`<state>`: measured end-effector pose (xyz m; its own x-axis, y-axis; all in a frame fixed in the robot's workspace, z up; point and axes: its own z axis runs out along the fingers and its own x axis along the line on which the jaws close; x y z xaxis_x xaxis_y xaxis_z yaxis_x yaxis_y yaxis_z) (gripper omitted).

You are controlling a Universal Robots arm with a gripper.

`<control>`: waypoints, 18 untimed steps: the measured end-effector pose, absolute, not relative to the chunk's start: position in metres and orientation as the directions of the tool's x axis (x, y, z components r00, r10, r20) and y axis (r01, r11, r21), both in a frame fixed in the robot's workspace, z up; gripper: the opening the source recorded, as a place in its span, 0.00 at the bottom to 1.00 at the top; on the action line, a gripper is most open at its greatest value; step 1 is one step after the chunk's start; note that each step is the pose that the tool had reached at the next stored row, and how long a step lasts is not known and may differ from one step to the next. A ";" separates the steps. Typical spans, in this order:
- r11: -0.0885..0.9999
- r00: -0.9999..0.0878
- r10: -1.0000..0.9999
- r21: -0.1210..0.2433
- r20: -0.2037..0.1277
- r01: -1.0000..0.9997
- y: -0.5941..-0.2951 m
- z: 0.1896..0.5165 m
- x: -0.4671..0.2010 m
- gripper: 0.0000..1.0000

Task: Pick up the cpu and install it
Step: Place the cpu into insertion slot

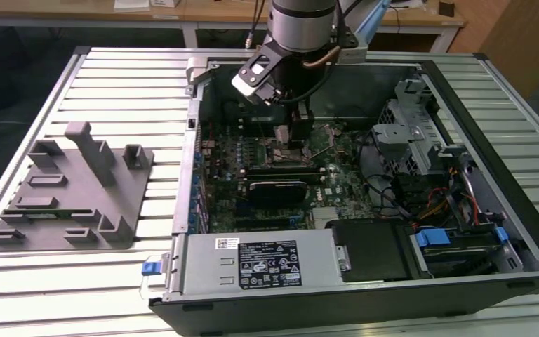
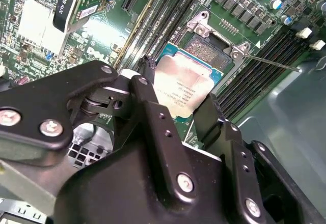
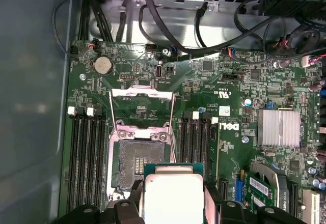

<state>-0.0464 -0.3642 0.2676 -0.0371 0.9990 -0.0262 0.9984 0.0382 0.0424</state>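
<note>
The cpu (image 2: 186, 84) (image 3: 173, 196) is a flat square chip with a silver-white top and a green rim. My gripper (image 2: 177, 86) (image 3: 173, 198) is shut on it, one black finger (image 2: 147, 76) on each of two opposite edges. It hangs low inside the open computer case (image 1: 494, 105), just above the motherboard. In both wrist views the chip partly overlaps the black socket (image 3: 138, 163) (image 2: 211, 46) and is offset to one side of it. The socket's metal frame (image 3: 142, 107) is flipped open. In the exterior view the gripper (image 1: 289, 137) reaches down over the board's middle.
Memory slots (image 3: 86, 152) flank the socket on both sides. A thin lever wire (image 2: 270, 62) sticks out beside it. Cables (image 3: 204, 35) cross one end of the board. A power supply (image 1: 250, 263) and drive cage (image 1: 420, 133) crowd the case. A grey fixture (image 1: 64, 189) lies on the table at the exterior view's left.
</note>
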 end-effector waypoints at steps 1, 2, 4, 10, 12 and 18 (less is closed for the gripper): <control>0.038 -0.037 0.999 0.042 -0.026 0.998 -0.364 0.268 -0.046 0.55; 0.038 -0.037 0.999 0.042 -0.026 0.998 -0.364 0.268 -0.046 0.55; 0.038 -0.037 0.999 0.043 -0.026 0.998 -0.364 0.267 -0.046 0.55; 0.038 -0.037 0.999 0.042 -0.026 0.998 -0.364 0.264 -0.046 0.55; 0.038 -0.037 0.999 0.042 -0.026 0.998 -0.364 0.262 -0.046 0.55; 0.038 -0.037 0.999 0.042 -0.026 0.998 -0.362 0.256 -0.046 0.55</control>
<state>-0.0464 -0.3623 0.2560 -0.0367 0.9990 -0.0259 0.9984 0.0377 0.0425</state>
